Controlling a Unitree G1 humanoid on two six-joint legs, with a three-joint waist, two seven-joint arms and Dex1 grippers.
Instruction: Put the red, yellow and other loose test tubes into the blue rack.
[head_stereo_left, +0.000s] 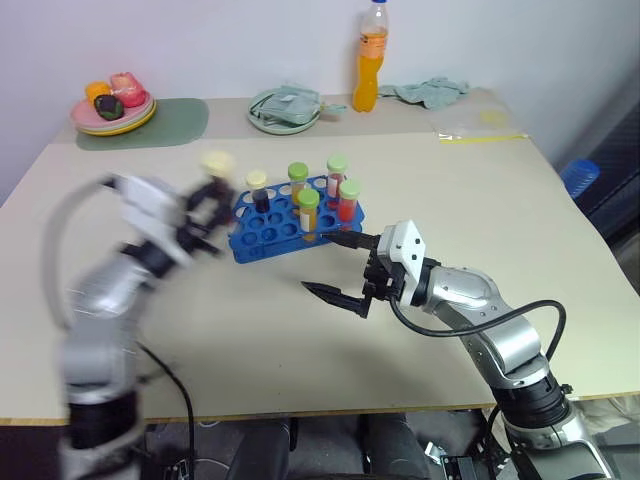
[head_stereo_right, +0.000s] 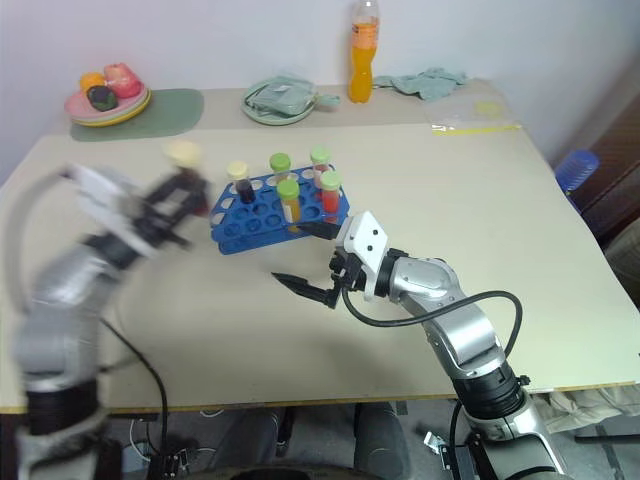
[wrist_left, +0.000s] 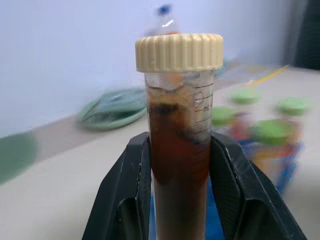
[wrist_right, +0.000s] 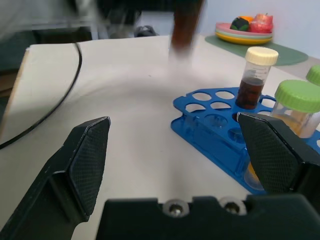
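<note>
On my feed the left gripper (wrist_left: 177, 200) is clamped tight around a cream-capped tube (wrist_left: 178, 140) of dark maroon liquid, held upright above the table (head_stereo_left: 480, 200) just off the left end of the blue rack (head_stereo_left: 290, 222). The arm is blurred in the head views. The rack sits mid-table and carries five tubes standing in its holes: another cream-capped dark tube (head_stereo_left: 259, 190) near the left end and four green-capped tubes (head_stereo_left: 322, 195) of yellow and red liquid. My right gripper (head_stereo_left: 342, 268) hovers low beside the rack's near edge, jaws spread wide, holding nothing.
</note>
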